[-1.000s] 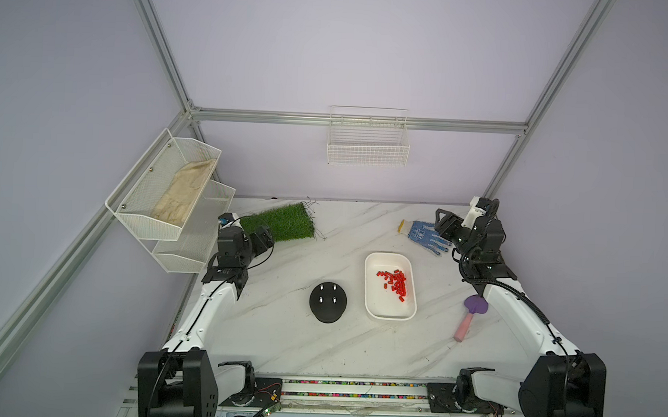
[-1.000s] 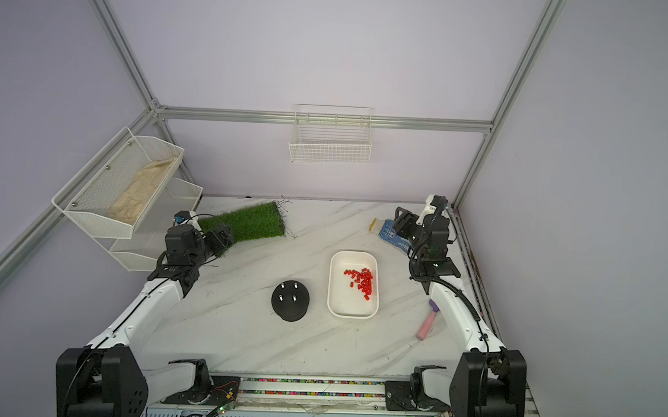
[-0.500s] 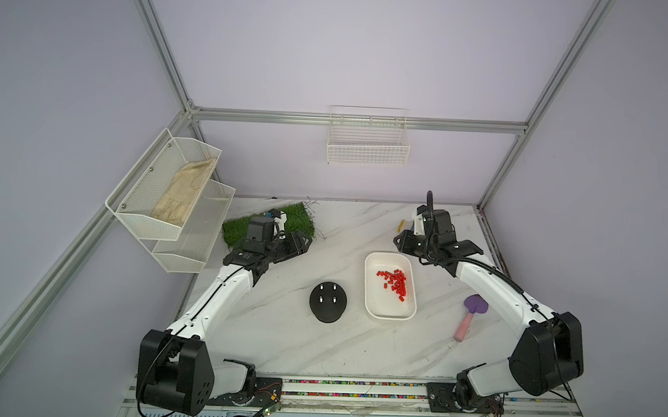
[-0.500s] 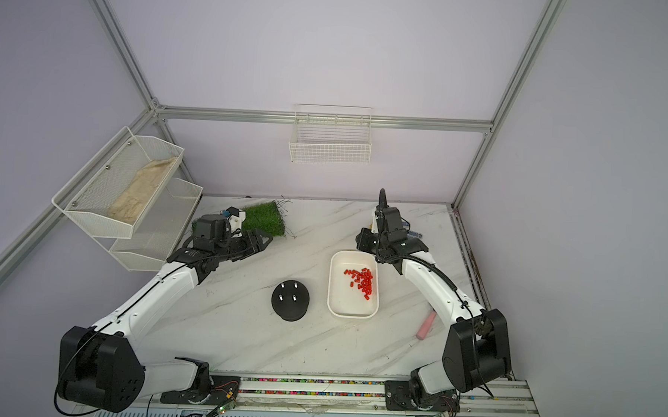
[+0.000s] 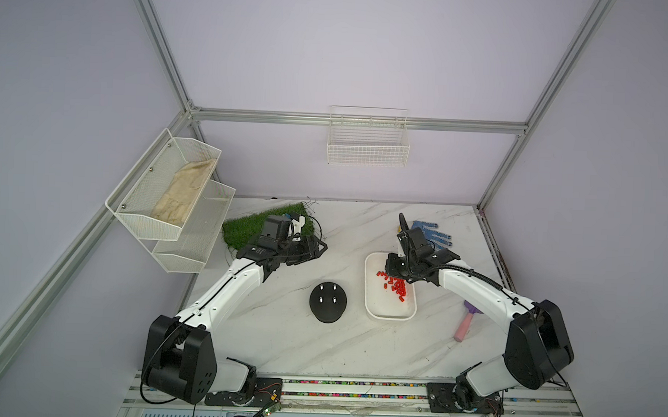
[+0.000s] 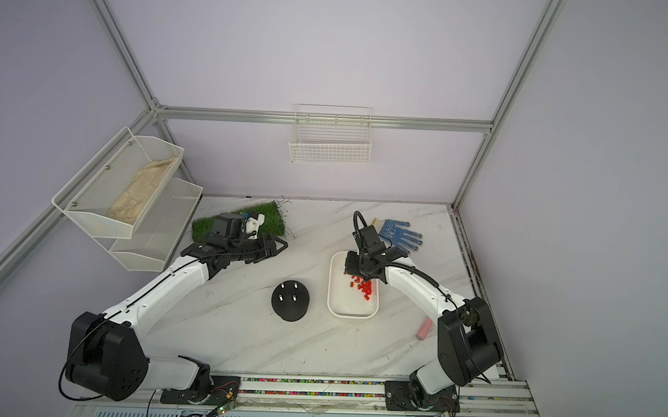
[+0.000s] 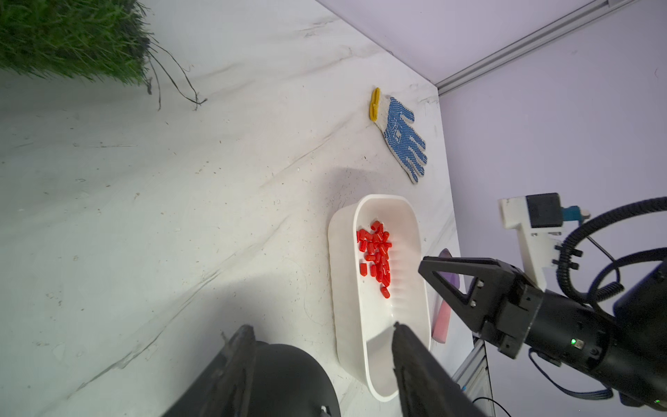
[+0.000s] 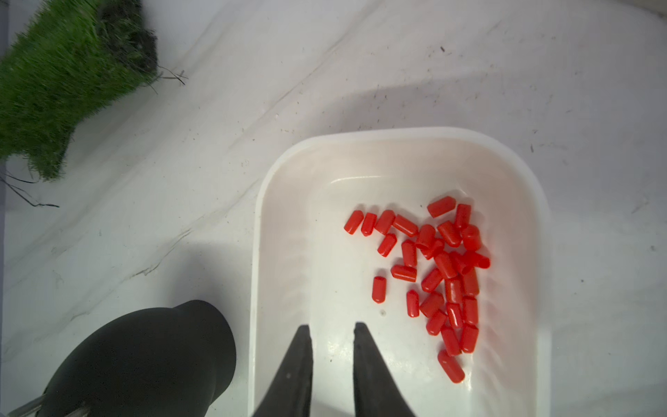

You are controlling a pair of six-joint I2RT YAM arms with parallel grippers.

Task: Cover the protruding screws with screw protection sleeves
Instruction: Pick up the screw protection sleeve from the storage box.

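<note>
**Right claw** [image 8: 332, 325], jaws narrowly parted and empty, hangs over the white tray [image 8: 397, 131]. The red sleeves [image 8: 440, 267] lie on their sides just beyond its tips, axes mixed. **Left claw** [image 7: 321, 326], wide and empty, is farther off. Screws [image 5: 327, 299] on the black dome [image 5: 327, 314] are bare.

We record on the marble table [image 5: 280, 342]: a green grass mat [image 5: 246, 229] at back left, a blue-dotted glove [image 5: 434, 234] at back right, a white tray [image 5: 389, 316], and a pink-and-purple tool [image 5: 463, 330] near it. Wall-mounted: a wire basket [image 5: 367, 154] and a mesh shelf [image 5: 146, 216] holding beige cloth [image 5: 184, 191].
</note>
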